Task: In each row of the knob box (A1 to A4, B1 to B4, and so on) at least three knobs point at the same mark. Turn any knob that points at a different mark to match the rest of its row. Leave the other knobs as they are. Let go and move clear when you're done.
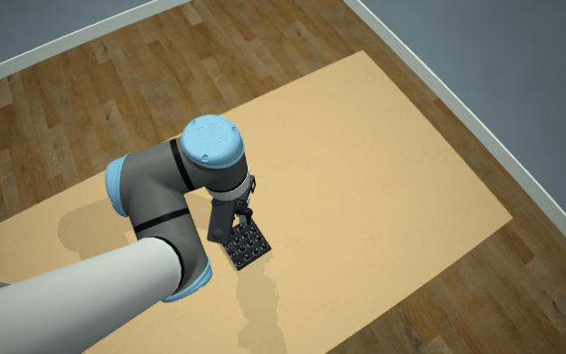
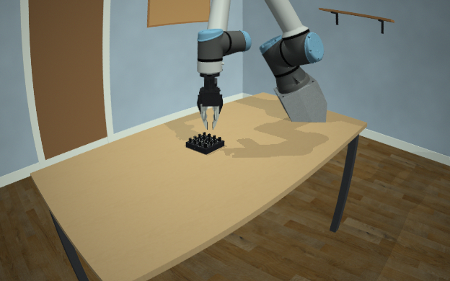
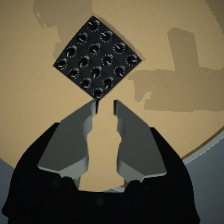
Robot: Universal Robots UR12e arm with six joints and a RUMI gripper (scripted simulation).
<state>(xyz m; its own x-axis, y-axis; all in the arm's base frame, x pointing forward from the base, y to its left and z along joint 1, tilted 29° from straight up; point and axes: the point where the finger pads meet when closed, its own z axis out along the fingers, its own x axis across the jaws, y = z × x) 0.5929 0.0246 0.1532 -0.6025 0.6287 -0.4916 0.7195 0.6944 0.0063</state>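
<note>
The black knob box (image 1: 255, 259) (image 2: 197, 146) (image 3: 96, 60) lies on the table and carries a four-by-four grid of small black knobs with pale marks around them. In the wrist view it stands turned like a diamond, and the knobs are too small to read their pointing or the row labels surely. My gripper (image 2: 210, 127) (image 3: 106, 100) has its fingertips slightly apart, with nothing between them. It hangs above the box's far side in the exterior view. In the wrist view the tips are just below the box's lowest corner knob (image 3: 98, 93). In the top view the arm hides part of the box.
The box rests on the wooden table (image 1: 377, 181) (image 2: 138, 202). The arm's grey base mount (image 2: 305, 102) stands at the table's far right in the exterior view. Shadows of the arm fall beside the box. A wall shelf (image 2: 358, 15) is high behind the base.
</note>
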